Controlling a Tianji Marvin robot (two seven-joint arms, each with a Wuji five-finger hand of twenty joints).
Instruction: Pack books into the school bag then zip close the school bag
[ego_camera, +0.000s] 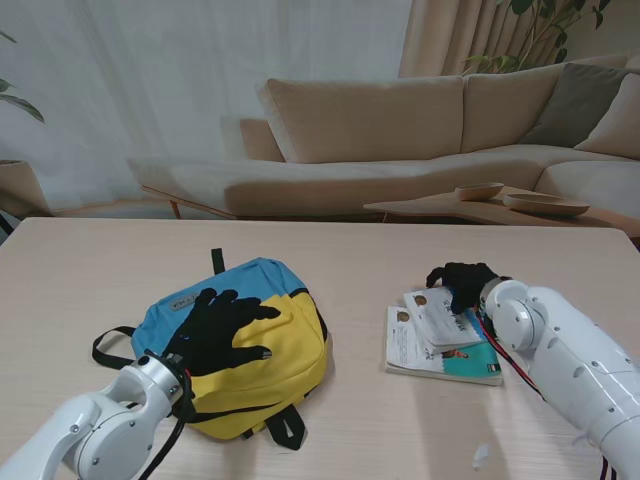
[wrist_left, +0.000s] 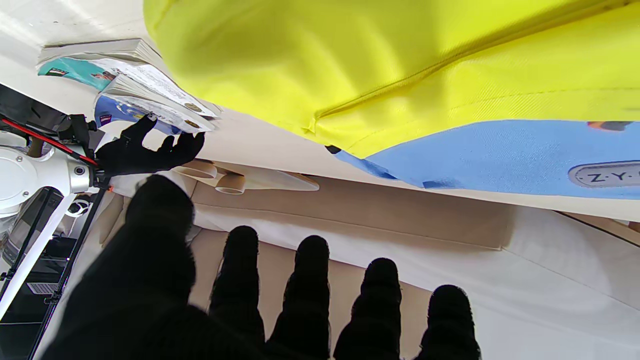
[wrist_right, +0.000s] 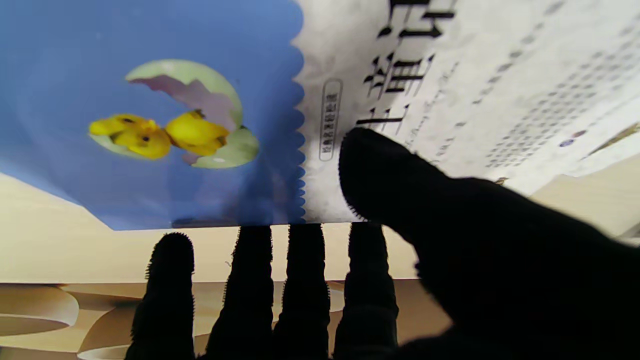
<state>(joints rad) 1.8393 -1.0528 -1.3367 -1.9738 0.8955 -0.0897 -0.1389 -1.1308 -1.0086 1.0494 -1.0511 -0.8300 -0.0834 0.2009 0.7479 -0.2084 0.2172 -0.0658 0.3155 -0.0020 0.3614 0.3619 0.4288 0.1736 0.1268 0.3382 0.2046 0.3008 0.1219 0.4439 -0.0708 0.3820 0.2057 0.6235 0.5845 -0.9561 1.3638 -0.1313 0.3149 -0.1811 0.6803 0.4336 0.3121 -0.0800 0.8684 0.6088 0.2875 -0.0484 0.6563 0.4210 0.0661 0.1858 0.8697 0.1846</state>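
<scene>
Lying stacked on the table (ego_camera: 80, 270), the books (ego_camera: 440, 340) have the right hand (ego_camera: 462, 285) at their far edge, thumb on the top cover, four fingers (wrist_right: 250, 280) past it; whether it grips I cannot tell. Left hand (ego_camera: 222, 325) hovers splayed over the school bag (ego_camera: 290, 350), bare tabletop between bag and books.

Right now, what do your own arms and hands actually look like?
Both arms are smooth, glossy white tubes with rounded joints and small dark screw dots. The left arm and right arm each end in a five-fingered hand in a fuzzy black glove: left hand, right hand. Red and black cables run along the right wrist; a black cable hangs by the left wrist.
</scene>
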